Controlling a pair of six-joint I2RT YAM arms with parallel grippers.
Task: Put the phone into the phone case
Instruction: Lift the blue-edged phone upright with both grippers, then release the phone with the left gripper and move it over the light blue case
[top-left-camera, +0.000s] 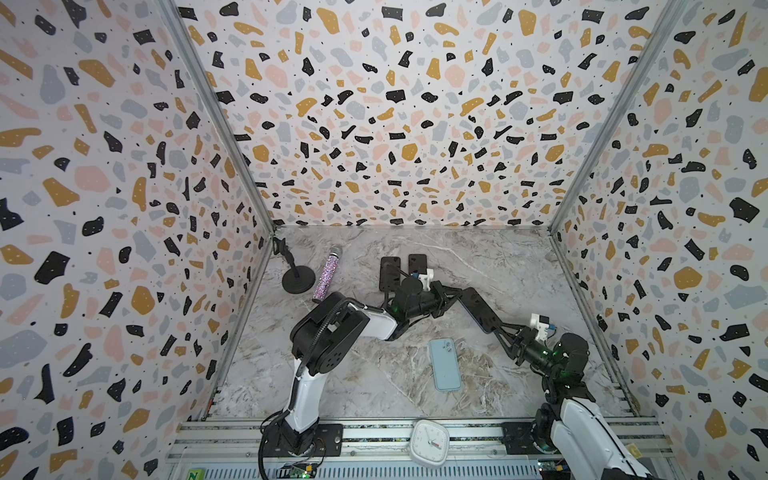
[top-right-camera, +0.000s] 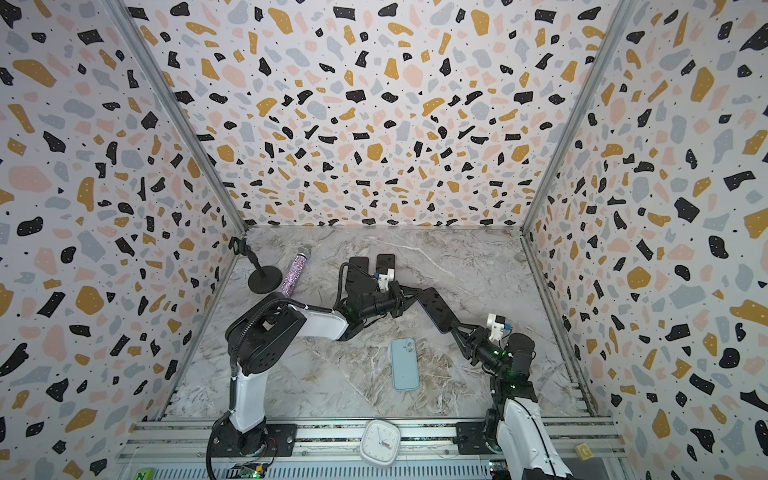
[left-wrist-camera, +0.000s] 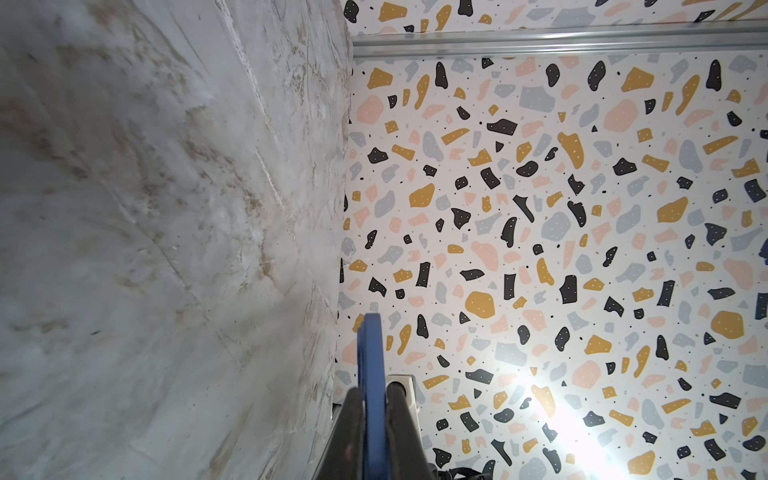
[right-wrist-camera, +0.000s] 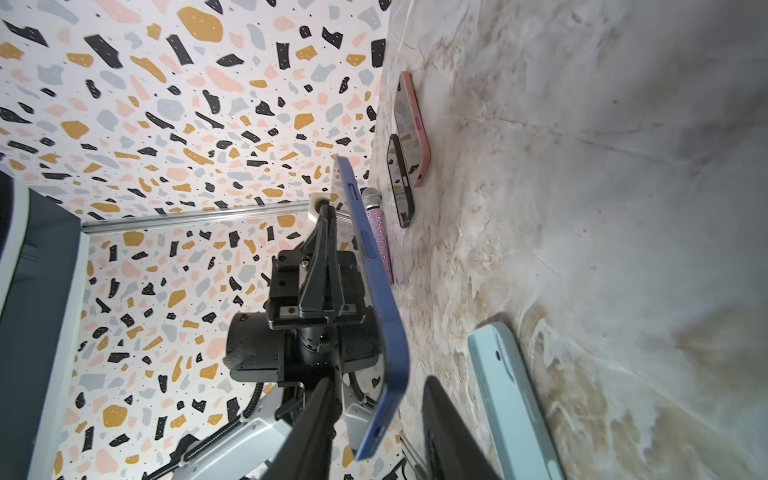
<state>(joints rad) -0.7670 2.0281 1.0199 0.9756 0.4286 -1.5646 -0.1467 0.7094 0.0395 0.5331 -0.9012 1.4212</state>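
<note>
A dark blue phone (top-left-camera: 478, 309) (top-right-camera: 436, 309) hangs on edge above the marble table, held between both arms. My left gripper (top-left-camera: 451, 296) (left-wrist-camera: 372, 390) is shut on its far end; the phone (left-wrist-camera: 370, 374) shows edge-on between the fingers. My right gripper (top-left-camera: 496, 328) (right-wrist-camera: 380, 386) straddles the near end of the phone (right-wrist-camera: 374, 291), with a gap showing on each side, so it is open. The light blue phone case (top-left-camera: 444, 365) (top-right-camera: 404, 365) (right-wrist-camera: 511, 395) lies flat on the table below and in front of the phone, with nothing in it.
Two other phones (top-left-camera: 390, 272) (top-left-camera: 417, 264) lie side by side at the back, behind the left arm. A glittery microphone (top-left-camera: 326, 276) and a black stand (top-left-camera: 297, 278) sit at the back left. A white clock (top-left-camera: 429, 442) rests on the front rail.
</note>
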